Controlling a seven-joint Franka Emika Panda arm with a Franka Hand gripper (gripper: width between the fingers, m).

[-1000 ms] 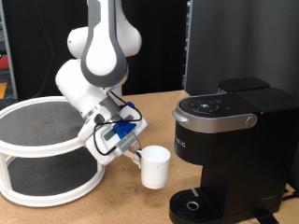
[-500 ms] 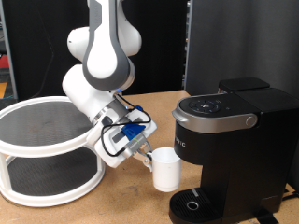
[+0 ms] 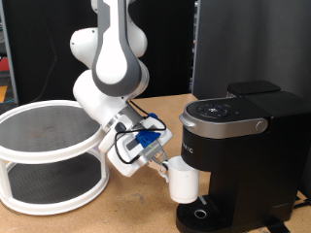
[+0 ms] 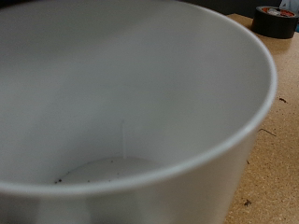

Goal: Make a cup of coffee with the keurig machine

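Exterior view: gripper (image 3: 163,171) grips the cup (image 3: 183,182) (upright) just beside the keurig machine (image 3: 243,146).

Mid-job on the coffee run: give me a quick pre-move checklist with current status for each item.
1. Small white mug held at the gripper: ok.
2. Mug upright: ok.
3. Mug over the round drip base of the tall black coffee maker: not ok, it hangs at the base's edge on the exterior view's left.
4. Mug interior free of liquid: ok, only specks.
5. Machine lid shut: ok.
6. Pod loaded: cannot tell.
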